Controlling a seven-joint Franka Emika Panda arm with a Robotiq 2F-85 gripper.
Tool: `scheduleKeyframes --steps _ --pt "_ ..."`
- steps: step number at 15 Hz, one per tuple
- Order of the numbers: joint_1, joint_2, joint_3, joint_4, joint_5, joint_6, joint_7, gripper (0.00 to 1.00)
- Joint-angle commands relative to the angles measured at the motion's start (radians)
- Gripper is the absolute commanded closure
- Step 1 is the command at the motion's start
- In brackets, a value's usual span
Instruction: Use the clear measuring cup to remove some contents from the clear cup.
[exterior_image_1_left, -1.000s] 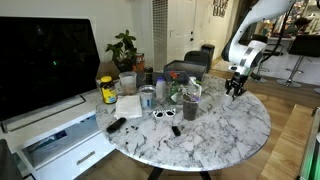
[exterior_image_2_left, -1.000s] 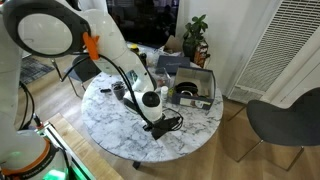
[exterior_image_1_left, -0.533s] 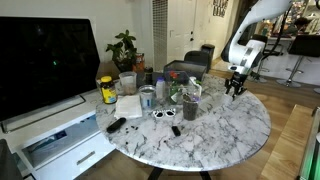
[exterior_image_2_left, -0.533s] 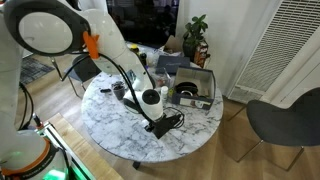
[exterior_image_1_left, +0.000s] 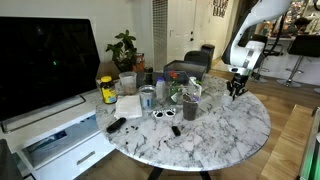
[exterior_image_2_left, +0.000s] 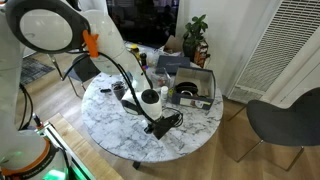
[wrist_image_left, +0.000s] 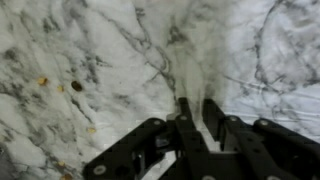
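Note:
My gripper (exterior_image_1_left: 236, 90) hangs just above the marble table (exterior_image_1_left: 225, 130) near its edge, well apart from the group of objects. It also shows in an exterior view (exterior_image_2_left: 163, 124). In the wrist view its fingers (wrist_image_left: 197, 112) are close together on a pale, blurred clear thing that reaches forward over the marble. This looks like the clear measuring cup (wrist_image_left: 190, 60). The tall clear cup (exterior_image_1_left: 190, 104), dark in its lower part, stands upright near the middle of the table.
A yellow-lidded jar (exterior_image_1_left: 107, 90), a wider pale clear container (exterior_image_1_left: 127, 83), a silver can (exterior_image_1_left: 148, 97), a white cloth (exterior_image_1_left: 128, 106) and sunglasses (exterior_image_1_left: 164, 114) crowd one side. A black tray (exterior_image_2_left: 191, 88) sits at the back. A chair (exterior_image_2_left: 285, 125) stands nearby.
The gripper has shifted only very slightly near the table edge. The things on the table have not moved.

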Motion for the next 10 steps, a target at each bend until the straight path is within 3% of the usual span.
scheduleKeyframes --steps 1,4,6,10 --pt "0.040 -0.004 -0.038 -0.016 -0.036 -0.007 0.026 1.00" --pt "0.110 -0.051 -0.110 -0.058 -0.072 -0.045 0.107 0.99" --pt "0.196 -0.108 -0.197 -0.116 -0.122 -0.080 0.202 0.99" --pt "0.474 -0.209 -0.475 -0.242 -0.352 -0.187 0.491 0.99"
